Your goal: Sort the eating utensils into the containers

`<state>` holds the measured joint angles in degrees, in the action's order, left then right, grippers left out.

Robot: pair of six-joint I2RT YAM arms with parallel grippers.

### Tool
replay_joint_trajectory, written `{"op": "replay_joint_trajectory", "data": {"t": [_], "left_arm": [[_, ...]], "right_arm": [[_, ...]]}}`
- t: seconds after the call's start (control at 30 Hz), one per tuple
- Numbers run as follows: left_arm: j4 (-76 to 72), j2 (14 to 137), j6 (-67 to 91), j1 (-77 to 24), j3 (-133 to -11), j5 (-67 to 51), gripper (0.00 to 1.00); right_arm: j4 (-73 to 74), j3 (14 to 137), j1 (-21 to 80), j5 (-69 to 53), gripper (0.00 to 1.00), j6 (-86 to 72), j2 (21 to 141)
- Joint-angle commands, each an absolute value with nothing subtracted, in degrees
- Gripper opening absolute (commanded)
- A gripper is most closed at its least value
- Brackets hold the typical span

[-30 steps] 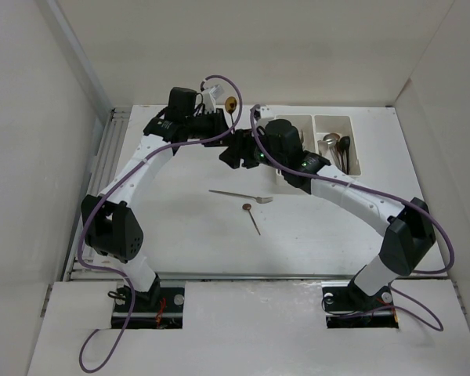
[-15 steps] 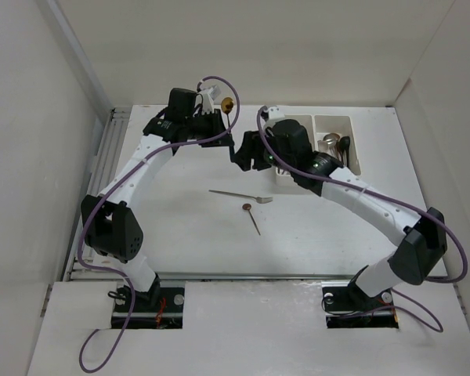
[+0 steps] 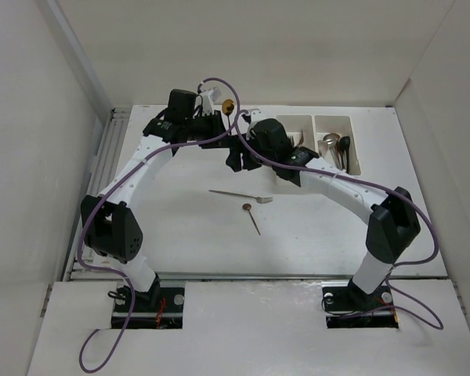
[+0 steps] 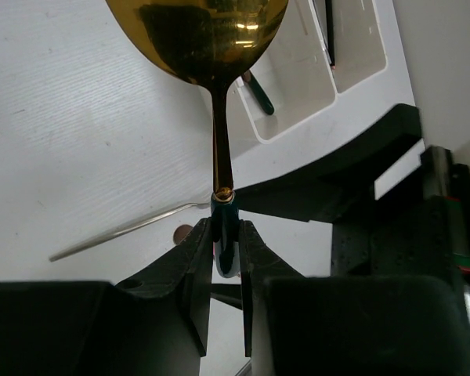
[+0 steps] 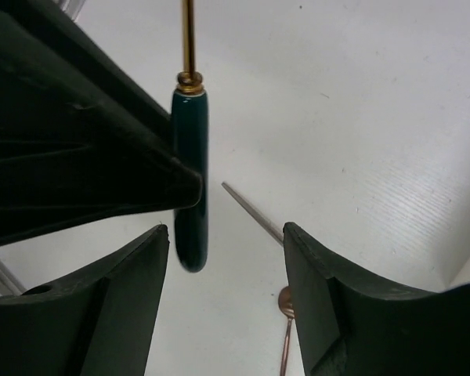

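Observation:
My left gripper is shut on the dark teal handle of a gold spoon, holding it upright above the table with the bowl on top. My right gripper is open, its fingers on either side of the handle's lower end without touching it. A silver utensil and a small copper-headed one lie on the table in the middle. The white containers stand at the back right, with several utensils in the right compartment and a teal-handled one in the left.
White walls close the table in on the left, the back and the right. The right arm reaches across in front of the containers' left compartment. A metal rail runs along the table's left edge.
The right arm has swung left, away from the containers, and brought its open gripper up to the spoon's handle. The left gripper has held the spoon in place and kept its grip.

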<state>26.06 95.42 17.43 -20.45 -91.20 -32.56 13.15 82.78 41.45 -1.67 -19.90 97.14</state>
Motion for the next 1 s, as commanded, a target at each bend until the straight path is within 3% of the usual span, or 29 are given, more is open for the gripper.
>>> {"op": "replay_joint_trajectory", "data": {"t": [0.0, 0.17, 0.3, 0.37, 0.4, 0.47, 0.63, 0.67, 0.7, 0.73, 0.77, 0.9, 0.97], "left_arm": [[25.0, 91.5, 17.3, -20.3, -90.3, -34.8, 0.00], [24.4, 91.5, 17.8, -20.3, -88.7, -35.3, 0.00], [23.3, 91.5, 19.2, -20.3, -85.2, -35.9, 0.00], [22.8, 91.5, 19.8, -20.3, -84.6, -35.9, 0.00], [22.8, 91.5, 19.8, -20.3, -84.6, -36.4, 0.00], [22.8, 91.5, 20.4, -20.3, -85.2, -37.0, 0.00], [21.6, 92.6, 20.4, -20.3, -86.6, -39.0, 0.00], [21.6, 92.6, 20.4, -20.3, -86.6, -39.0, 0.16], [21.6, 92.6, 19.9, -20.3, -86.6, -39.0, 0.42], [22.1, 93.4, 17.7, -20.3, -86.6, -39.0, 0.87], [22.7, 94.3, 16.0, -20.3, -87.1, -39.0, 1.00], [27.9, 99.2, 0.8, -20.3, -91.2, -33.8, 1.00], [31.6, 103.1, -6.2, -21.4, -93.7, -25.7, 1.00]], "right_arm": [[10.6, 86.3, 41.4, -2.5, 0.66, -19.0, 97.7], [8.7, 86.8, 41.4, -2.6, 0.51, -20.1, 98.3], [6.9, 86.8, 41.4, -3.9, 0.46, -20.7, 98.9], [6.9, 86.8, 41.4, -3.9, 0.31, -20.7, 99.4], [6.9, 86.8, 41.4, -3.9, 0.14, -20.7, 99.4], [6.9, 86.8, 41.4, -3.9, 0.00, -20.7, 99.9], [6.3, 85.8, 39.5, -5.4, 0.00, -21.2, 98.5], [6.3, 84.5, 38.2, -4.8, 0.00, -21.2, 98.5], [6.3, 83.8, 37.2, -4.8, 0.00, -21.2, 96.9], [6.3, 83.0, 36.1, -4.3, 0.00, -21.2, 96.2], [6.3, 82.0, 33.3, -3.5, 0.00, -21.2, 95.5], [13.0, 81.0, 24.5, 1.6, 0.00, -17.0, 94.1], [20.9, 83.0, 21.4, 7.4, 0.00, -12.6, 95.9]]}}
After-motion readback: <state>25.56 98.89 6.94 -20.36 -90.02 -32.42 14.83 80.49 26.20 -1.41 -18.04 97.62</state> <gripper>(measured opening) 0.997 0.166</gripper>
